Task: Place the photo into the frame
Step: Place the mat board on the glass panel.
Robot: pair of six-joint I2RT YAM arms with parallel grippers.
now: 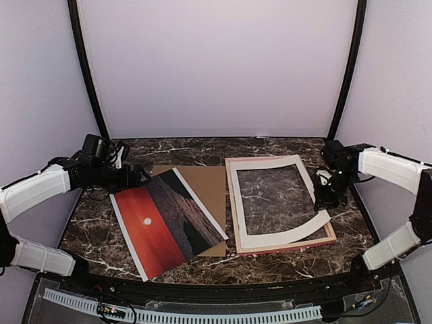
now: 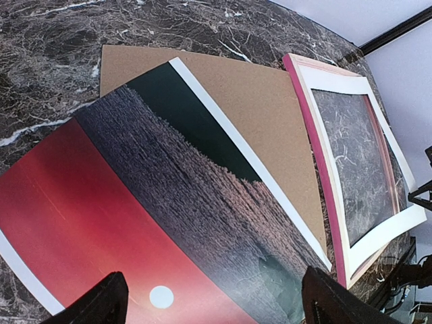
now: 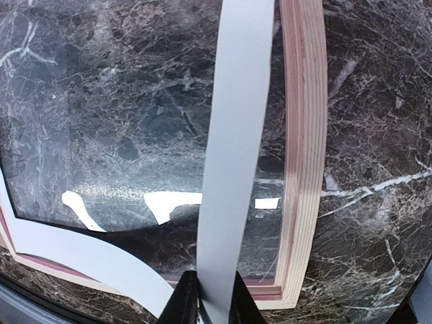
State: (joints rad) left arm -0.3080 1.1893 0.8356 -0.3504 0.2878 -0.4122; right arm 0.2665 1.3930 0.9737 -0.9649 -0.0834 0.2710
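white mat (image 3: 236, 135) across frame (image 3: 304, 135), cardboard (image 2: 256, 101) beside

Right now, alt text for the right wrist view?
The right pincer is shut on one strip of a white mat, held over the frame, whose pale wood rail and clear pane lie on the dark marble table. The mat's adjoining strip curves away at lower left.

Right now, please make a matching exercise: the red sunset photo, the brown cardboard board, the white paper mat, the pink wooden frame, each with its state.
1 red sunset photo
2 brown cardboard board
3 white paper mat
4 pink wooden frame

a pinched by the right gripper
b partly under the photo
c lying flat beneath the mat
d lying partly over the cardboard

Pairs: 1-d; 2-b; 3-a; 4-c
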